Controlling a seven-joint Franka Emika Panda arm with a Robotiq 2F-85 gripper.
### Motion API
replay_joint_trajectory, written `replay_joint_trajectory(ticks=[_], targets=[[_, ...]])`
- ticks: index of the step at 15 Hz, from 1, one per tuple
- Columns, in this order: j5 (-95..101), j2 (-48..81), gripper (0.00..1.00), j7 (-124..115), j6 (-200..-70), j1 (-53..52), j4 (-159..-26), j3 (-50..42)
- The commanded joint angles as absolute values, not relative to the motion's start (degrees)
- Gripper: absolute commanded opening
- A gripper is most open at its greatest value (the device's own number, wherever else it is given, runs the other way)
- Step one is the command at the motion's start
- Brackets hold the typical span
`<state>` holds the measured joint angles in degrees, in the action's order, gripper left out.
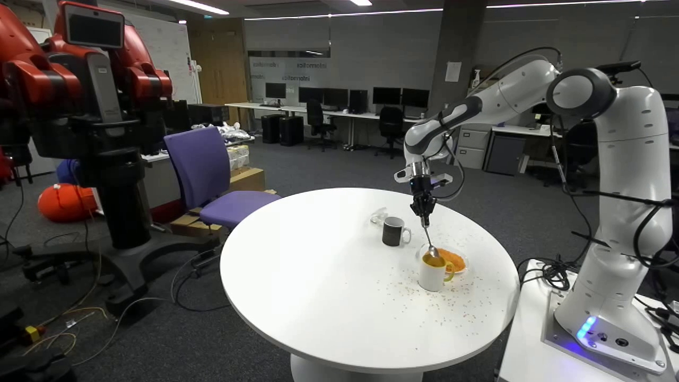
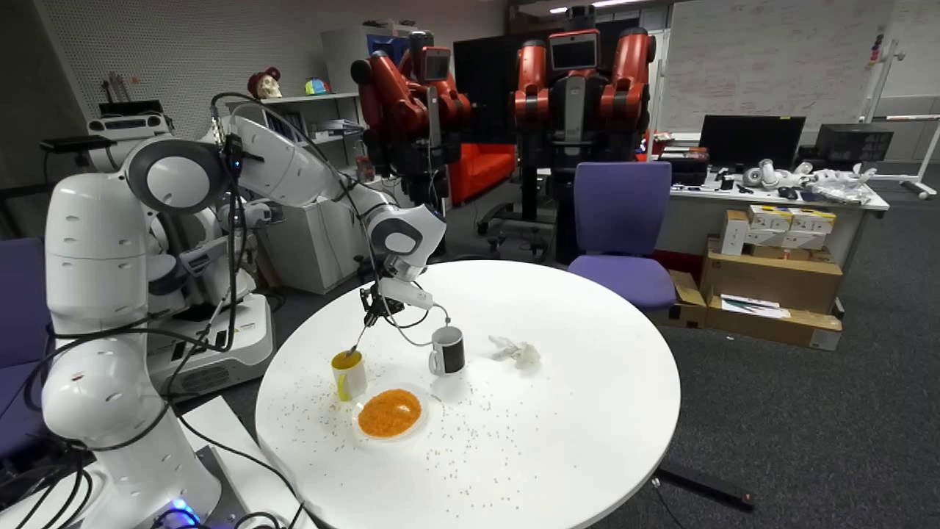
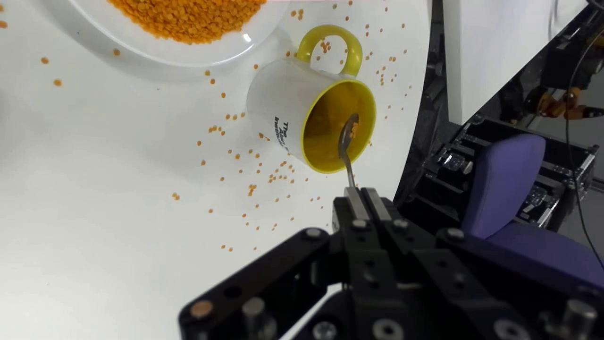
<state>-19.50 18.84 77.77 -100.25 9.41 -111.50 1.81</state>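
Observation:
My gripper [image 3: 362, 190] is shut on the handle of a metal spoon [image 3: 347, 141], which points down from the fingertips. It also shows in both exterior views [image 1: 424, 222] [image 2: 369, 319]. The spoon's bowl is at the mouth of a white mug [image 3: 283, 101] with a yellow inside and handle. A few orange grains show on or beside the bowl; I cannot tell how deep it sits. The mug stands upright in both exterior views [image 1: 431, 278] [image 2: 353, 379]. Beside it, a clear-rimmed plate [image 3: 257, 41] holds a heap of orange lentils [image 2: 389, 413] [image 1: 451, 259].
A dark-and-white mug [image 1: 392, 232] [image 2: 454, 351] and crumpled clear plastic [image 1: 378, 216] [image 2: 518, 352] stand near the plate on the round white table [image 1: 307, 265]. Loose lentils are scattered around the mug and plate. A purple chair [image 1: 199, 164] [image 2: 623, 220] is by the table edge.

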Motion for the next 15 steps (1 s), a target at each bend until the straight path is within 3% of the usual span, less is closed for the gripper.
replay_joint_trajectory(ticks=[1, 15], targets=[[-18.9, 12.5, 0.01, 79.2, -102.9, 9.0, -117.0, 1.0], [-20.6, 10.2, 0.01, 79.7, -107.9, 9.1, -120.5, 0.2]])
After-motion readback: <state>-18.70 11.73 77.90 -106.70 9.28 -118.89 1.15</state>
